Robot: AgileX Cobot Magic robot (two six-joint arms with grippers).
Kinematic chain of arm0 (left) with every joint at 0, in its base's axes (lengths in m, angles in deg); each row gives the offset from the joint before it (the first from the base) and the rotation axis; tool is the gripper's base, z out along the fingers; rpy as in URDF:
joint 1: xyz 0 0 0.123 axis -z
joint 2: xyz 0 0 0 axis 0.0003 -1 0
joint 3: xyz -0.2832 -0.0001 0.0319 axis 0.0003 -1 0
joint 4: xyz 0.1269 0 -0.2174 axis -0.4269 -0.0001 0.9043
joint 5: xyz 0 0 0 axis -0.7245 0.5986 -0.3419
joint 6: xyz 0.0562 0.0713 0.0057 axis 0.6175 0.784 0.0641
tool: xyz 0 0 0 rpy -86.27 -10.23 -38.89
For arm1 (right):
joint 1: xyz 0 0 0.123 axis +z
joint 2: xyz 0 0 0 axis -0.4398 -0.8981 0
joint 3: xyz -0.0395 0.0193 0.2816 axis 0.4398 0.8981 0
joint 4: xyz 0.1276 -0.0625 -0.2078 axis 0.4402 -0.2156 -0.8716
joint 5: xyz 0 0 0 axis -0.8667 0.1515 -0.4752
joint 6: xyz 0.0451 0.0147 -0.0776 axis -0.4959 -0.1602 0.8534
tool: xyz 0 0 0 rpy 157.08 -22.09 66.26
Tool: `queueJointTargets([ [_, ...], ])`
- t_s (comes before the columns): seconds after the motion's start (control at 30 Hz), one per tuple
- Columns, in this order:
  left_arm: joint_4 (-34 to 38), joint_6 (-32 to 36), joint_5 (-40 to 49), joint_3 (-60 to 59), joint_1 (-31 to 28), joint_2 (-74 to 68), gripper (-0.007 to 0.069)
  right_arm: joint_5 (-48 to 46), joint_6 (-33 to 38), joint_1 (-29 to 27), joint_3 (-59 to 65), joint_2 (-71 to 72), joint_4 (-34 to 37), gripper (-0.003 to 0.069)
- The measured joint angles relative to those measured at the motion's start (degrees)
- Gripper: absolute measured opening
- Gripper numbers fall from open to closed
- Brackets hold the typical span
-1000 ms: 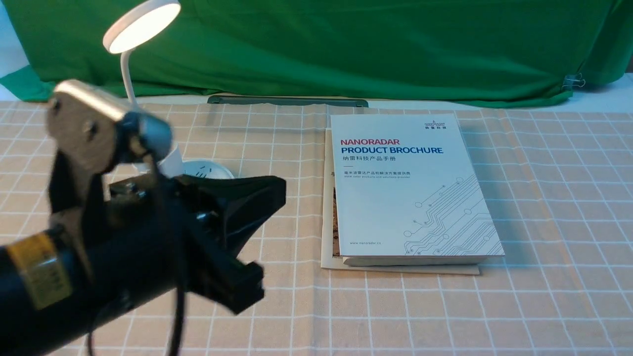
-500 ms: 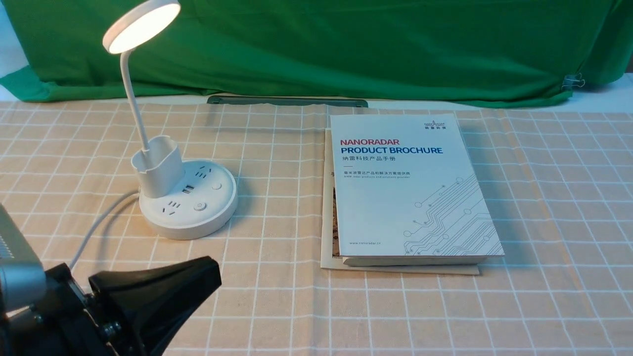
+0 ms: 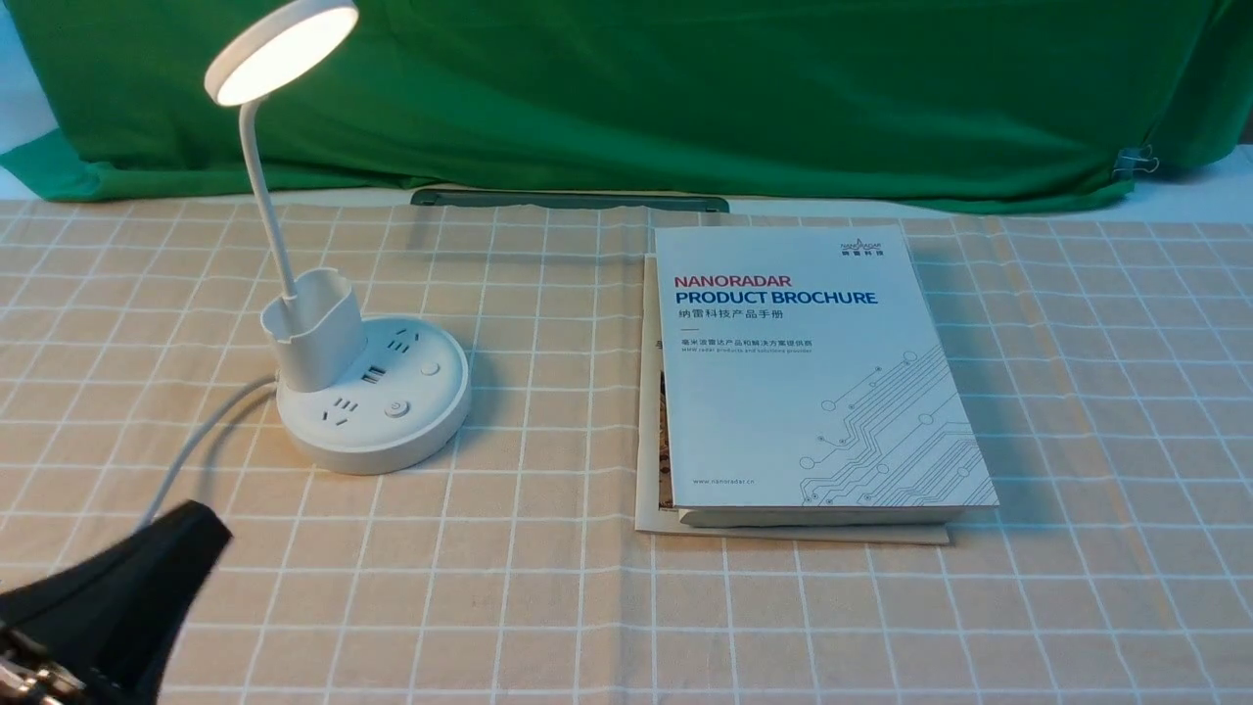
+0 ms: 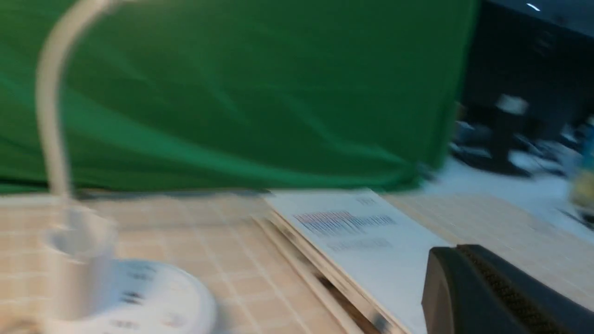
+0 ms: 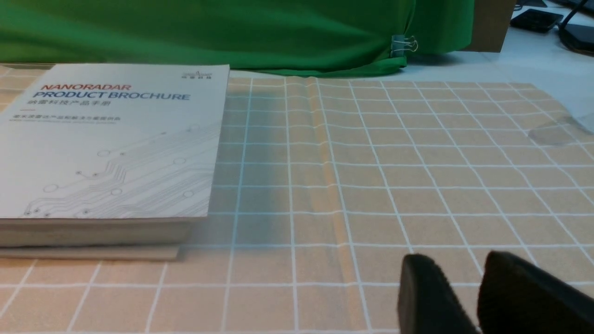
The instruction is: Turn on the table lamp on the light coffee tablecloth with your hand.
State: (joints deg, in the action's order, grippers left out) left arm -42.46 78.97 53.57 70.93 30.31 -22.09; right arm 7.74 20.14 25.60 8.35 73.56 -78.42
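The right arm's black fingers (image 5: 431, 292) hung slightly parted and empty over the light beige grid-checked tablecloth (image 3: 1077, 392). The left arm's black fingers (image 3: 117, 587), above the cloth's near left corner, were closed. Well clear of them, the white plastic table lamp (image 3: 372, 401) stood on the cloth, its disc head glowing, near a white product brochure (image 3: 812, 372).

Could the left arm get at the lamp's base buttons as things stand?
Probably yes: the left gripper hangs above the table, near the table lamp, with only tablecloth and the white cord between.
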Motion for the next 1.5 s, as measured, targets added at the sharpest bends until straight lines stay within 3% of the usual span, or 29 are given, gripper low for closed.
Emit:
queueJointTargets([
  [0.23, -0.42, 0.59, 14.99, -0.02, -15.64, 14.38, 0.0001, 0.0, 0.0, 0.0, 0.0, 0.0, 0.0, 0.0241],
  [0.5, -1.08, 1.24, 37.64, -0.14, -23.11, 20.58, 0.0001, 0.0, 0.0, 0.0, 0.0, 0.0, 0.0, 0.0241],
  [1.5, -0.06, 2.67, 38.19, -0.14, -23.7, 20.83, 0.0001, 0.0, 0.0, 0.0, 0.0, 0.0, -0.05, 0.0241],
])
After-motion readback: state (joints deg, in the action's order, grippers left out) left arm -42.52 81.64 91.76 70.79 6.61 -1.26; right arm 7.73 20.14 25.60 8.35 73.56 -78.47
